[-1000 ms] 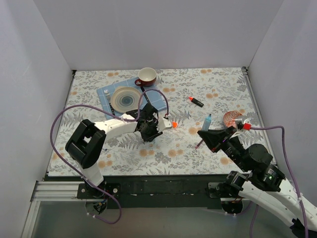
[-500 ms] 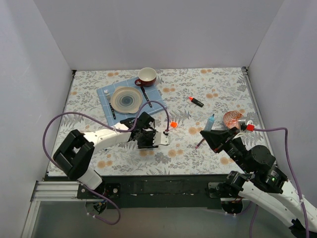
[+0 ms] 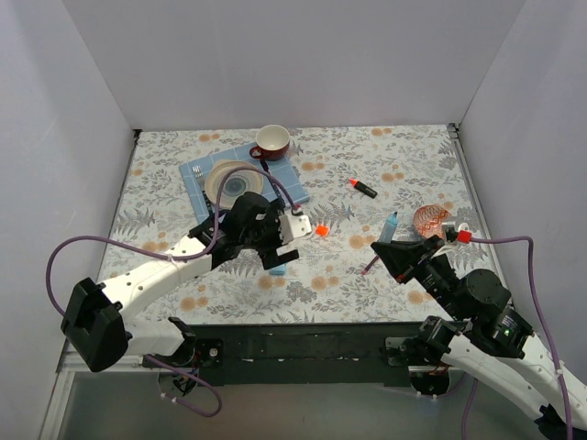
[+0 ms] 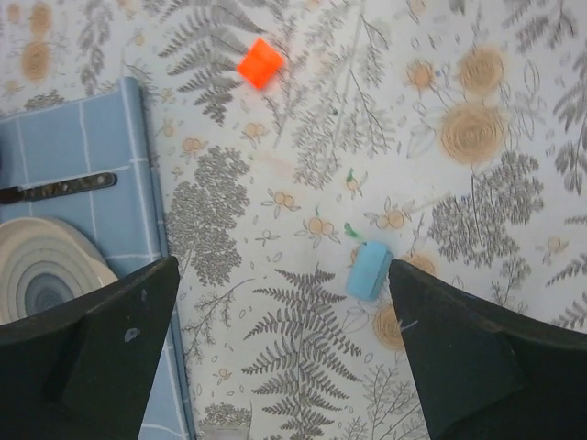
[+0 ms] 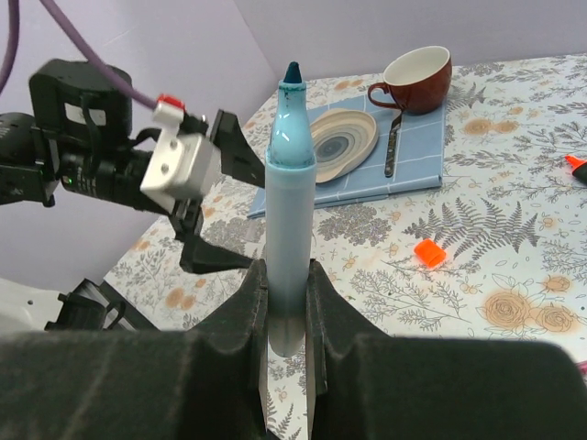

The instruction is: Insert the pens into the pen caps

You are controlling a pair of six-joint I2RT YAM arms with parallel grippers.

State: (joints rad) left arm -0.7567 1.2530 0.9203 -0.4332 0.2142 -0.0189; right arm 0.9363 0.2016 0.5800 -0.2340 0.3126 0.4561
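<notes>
Hovering spread wide over the blue cap [image 4: 369, 271] on the desk [image 4: 229, 183], the left pincer [image 4: 283, 266] should centre on it before closing; the right pincer [image 5: 286, 293] clamps the marker [image 5: 290, 183].

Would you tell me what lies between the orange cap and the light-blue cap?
Only bare floral tablecloth separates the orange cap and the light-blue cap, clearest in the left wrist view.

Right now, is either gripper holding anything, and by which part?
Right gripper grips the light-blue marker by its lower barrel, tip up. Left gripper is open, empty.
</notes>
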